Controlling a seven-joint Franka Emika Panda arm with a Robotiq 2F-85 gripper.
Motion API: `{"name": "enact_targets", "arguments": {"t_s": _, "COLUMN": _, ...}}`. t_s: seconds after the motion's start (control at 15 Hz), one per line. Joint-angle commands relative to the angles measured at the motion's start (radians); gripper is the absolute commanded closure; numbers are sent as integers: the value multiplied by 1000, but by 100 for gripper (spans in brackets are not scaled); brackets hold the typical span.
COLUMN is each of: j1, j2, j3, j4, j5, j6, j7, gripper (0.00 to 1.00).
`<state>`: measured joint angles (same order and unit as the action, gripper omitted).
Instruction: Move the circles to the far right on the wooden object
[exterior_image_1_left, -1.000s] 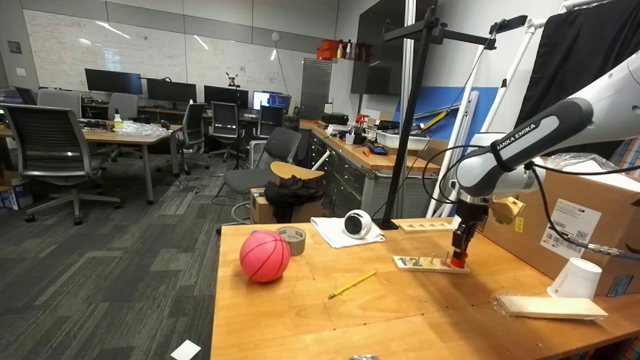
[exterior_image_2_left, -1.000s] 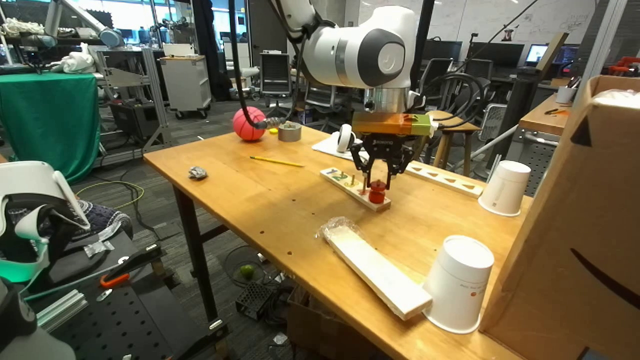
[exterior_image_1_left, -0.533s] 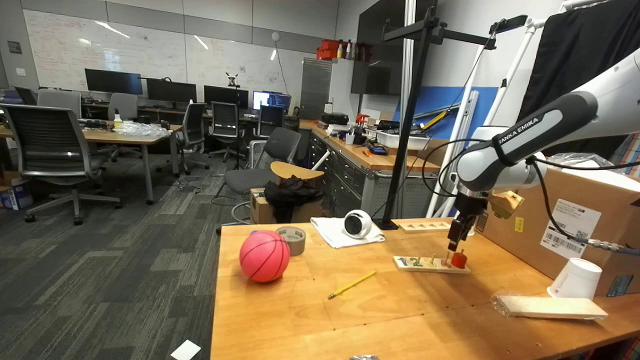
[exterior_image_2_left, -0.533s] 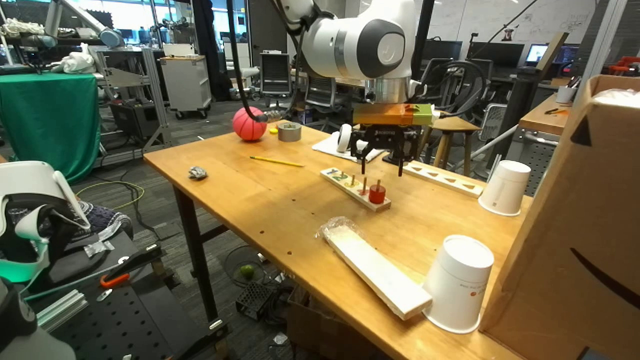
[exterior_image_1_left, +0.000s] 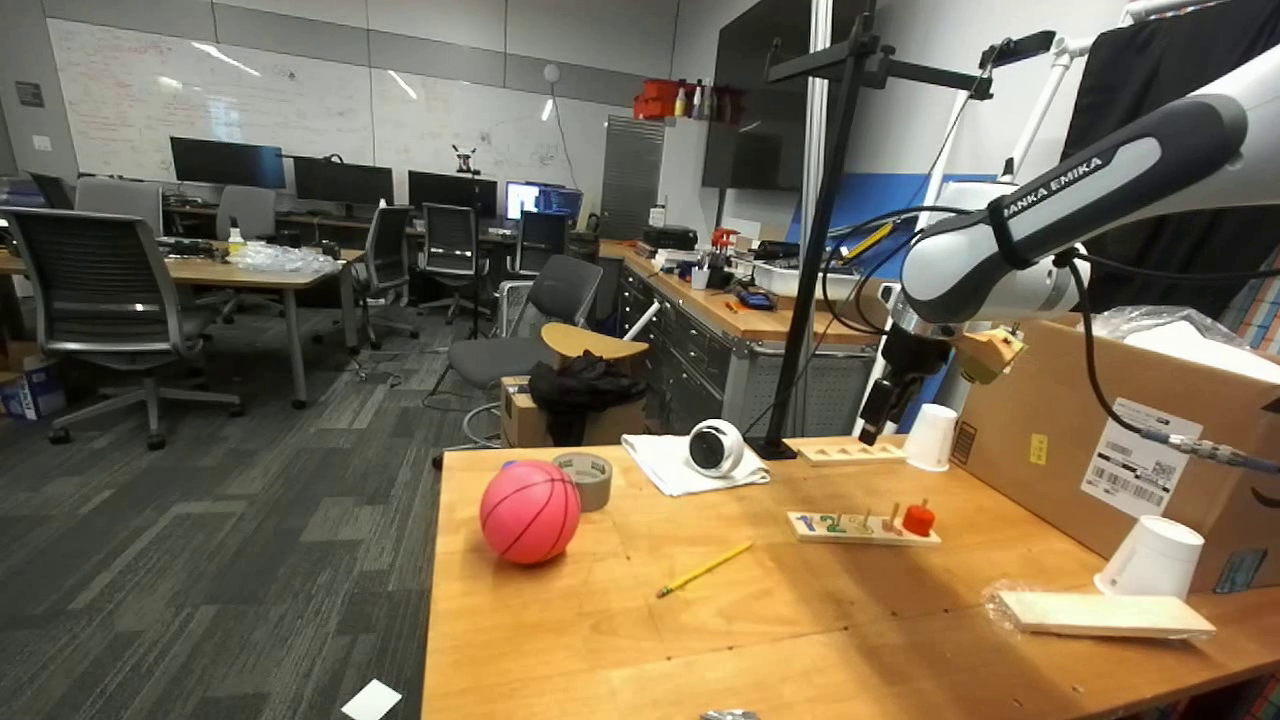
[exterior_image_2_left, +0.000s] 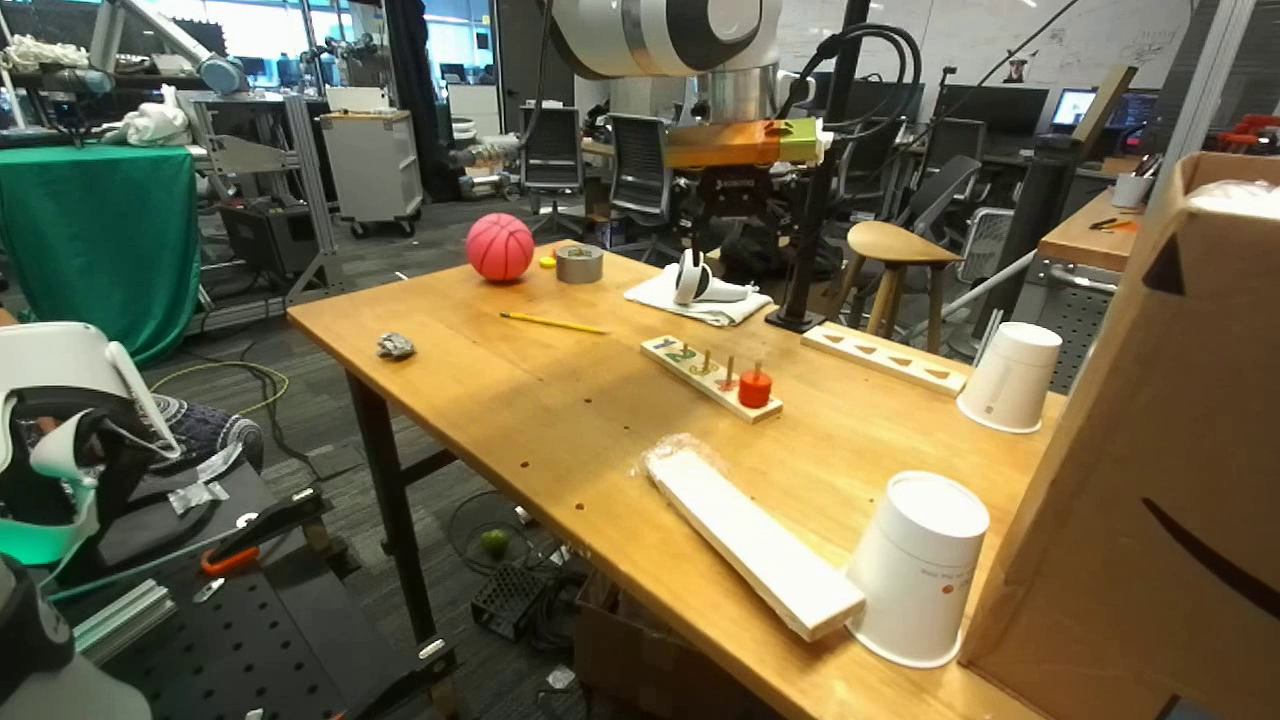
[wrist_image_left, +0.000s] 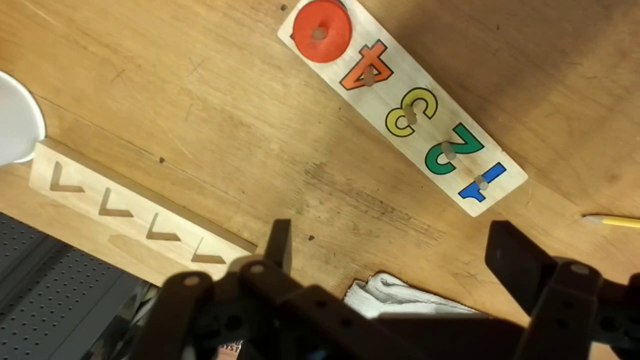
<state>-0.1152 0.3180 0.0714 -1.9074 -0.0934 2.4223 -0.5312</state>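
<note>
The red circles (wrist_image_left: 321, 37) are stacked on the end peg of the wooden object (wrist_image_left: 407, 70), beside the orange 4. They sit at the board's right end in an exterior view (exterior_image_1_left: 918, 520), the peg tip poking out above them. The pegs at the painted 1, 2, 3 and 4 carry nothing. My gripper (wrist_image_left: 389, 232) is open, its fingers (wrist_image_left: 280, 242) wide apart with only tabletop and cloth seen between them. It hangs above the table, away from the board, toward the cloth side; its fingertips are hard to make out against the dark background in an exterior view (exterior_image_2_left: 735, 215).
A board with triangular holes (exterior_image_2_left: 880, 360) and a paper cup (exterior_image_2_left: 1010, 375) stand behind. A black post (exterior_image_2_left: 800, 270) rises beside the white cloth and camera (exterior_image_2_left: 690, 275). Nearer are a wrapped plank (exterior_image_2_left: 755, 540), another cup (exterior_image_2_left: 918, 570) and a cardboard box (exterior_image_1_left: 1080, 430). A pencil (exterior_image_1_left: 703, 570) lies leftward.
A second ago the gripper was around the red stack. It has opened, risen and drawn back toward the post and cloth. The circles have stayed on the end peg.
</note>
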Motion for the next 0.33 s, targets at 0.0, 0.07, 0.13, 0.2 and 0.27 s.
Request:
{"name": "enact_targets", "arguments": {"t_s": 0.0, "j1": 7, "j2": 0, "j3": -10, "j4": -2, "j5": 4, "j6": -2, "j7": -2, "gripper": 0}}
{"name": "enact_targets", "arguments": {"t_s": 0.07, "j1": 6, "j2": 0, "j3": -11, "j4": -4, "j5": 4, "j6": -2, "j7": -2, "gripper": 0}}
{"name": "enact_targets", "arguments": {"t_s": 0.13, "j1": 5, "j2": 0, "j3": -12, "j4": -6, "j5": 4, "j6": -2, "j7": -2, "gripper": 0}}
{"name": "enact_targets", "arguments": {"t_s": 0.2, "j1": 5, "j2": 0, "j3": -12, "j4": -7, "j5": 4, "j6": -2, "j7": -2, "gripper": 0}}
{"name": "enact_targets", "arguments": {"t_s": 0.27, "j1": 5, "j2": 0, "j3": -12, "j4": -7, "j5": 4, "j6": -2, "j7": -2, "gripper": 0}}
